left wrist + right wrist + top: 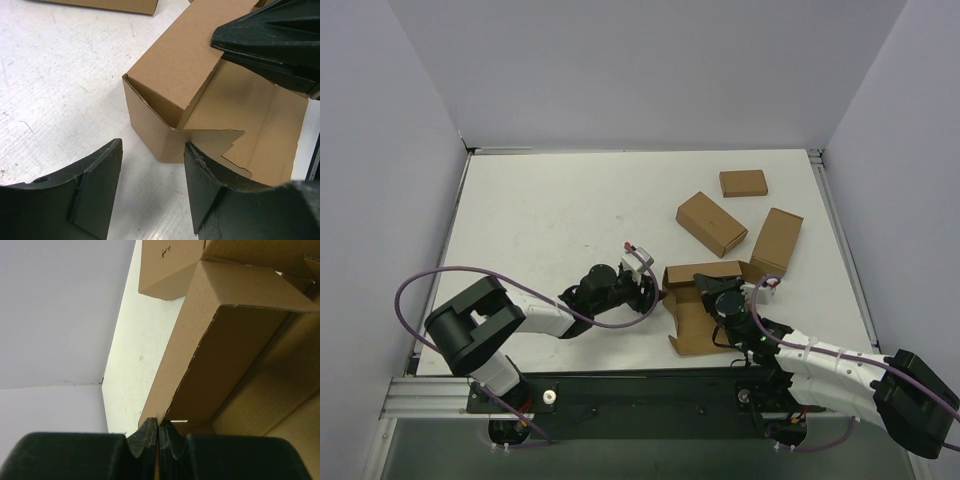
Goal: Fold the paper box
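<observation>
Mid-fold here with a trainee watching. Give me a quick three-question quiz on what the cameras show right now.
1. True or false: the right tool is shut on a wall of the paper box.
2. How many small closed boxes lie beyond the paper box? A) two B) three C) four
3. Fill in: the left tool is ____ (open/shut).
Key: 1 true; 2 B; 3 open.

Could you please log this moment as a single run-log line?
brown cardboard paper box: partly folded, top open | right claw: shut on a wall edge | left claw: open at a box corner
</observation>
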`<state>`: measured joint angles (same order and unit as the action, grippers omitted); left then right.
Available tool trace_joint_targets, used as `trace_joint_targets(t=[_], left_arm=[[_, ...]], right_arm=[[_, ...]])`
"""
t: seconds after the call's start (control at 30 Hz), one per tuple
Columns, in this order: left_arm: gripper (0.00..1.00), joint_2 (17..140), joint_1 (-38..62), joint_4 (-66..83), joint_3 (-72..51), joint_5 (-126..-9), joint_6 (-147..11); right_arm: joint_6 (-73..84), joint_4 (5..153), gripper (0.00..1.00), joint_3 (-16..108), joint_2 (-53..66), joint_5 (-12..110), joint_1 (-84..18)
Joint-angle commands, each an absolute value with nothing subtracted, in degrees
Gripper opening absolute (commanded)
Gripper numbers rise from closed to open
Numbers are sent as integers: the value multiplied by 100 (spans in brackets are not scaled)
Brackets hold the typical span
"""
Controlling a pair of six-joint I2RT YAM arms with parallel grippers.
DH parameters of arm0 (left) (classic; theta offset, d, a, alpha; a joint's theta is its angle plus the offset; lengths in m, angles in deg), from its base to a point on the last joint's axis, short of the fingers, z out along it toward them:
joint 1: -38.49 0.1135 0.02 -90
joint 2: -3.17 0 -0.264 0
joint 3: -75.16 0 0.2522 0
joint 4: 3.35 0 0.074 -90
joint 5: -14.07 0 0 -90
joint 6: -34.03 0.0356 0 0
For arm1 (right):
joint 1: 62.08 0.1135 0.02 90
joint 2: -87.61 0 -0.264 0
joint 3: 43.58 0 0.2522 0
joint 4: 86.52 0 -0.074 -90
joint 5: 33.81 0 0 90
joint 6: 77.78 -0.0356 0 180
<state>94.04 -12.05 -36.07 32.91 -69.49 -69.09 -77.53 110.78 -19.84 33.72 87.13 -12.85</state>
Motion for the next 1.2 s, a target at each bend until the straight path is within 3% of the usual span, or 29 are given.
trace_joint_targets(t=[0.0,0.67,1.17], left_arm=[[63,9563,-1213,-4224,3152,-6873,-6950],[72,10284,-1275,-4637,2642,-6644,-7003],[73,10127,-1380,-4979,2897,-8226,-7100]], right_arm=[[-7628,10661,0,-2112,3461,8713,-1172],[-7637,10564,0,-2103,3479,8730,-1084],[-8111,9932,0,-1761,3760,8379,-953]])
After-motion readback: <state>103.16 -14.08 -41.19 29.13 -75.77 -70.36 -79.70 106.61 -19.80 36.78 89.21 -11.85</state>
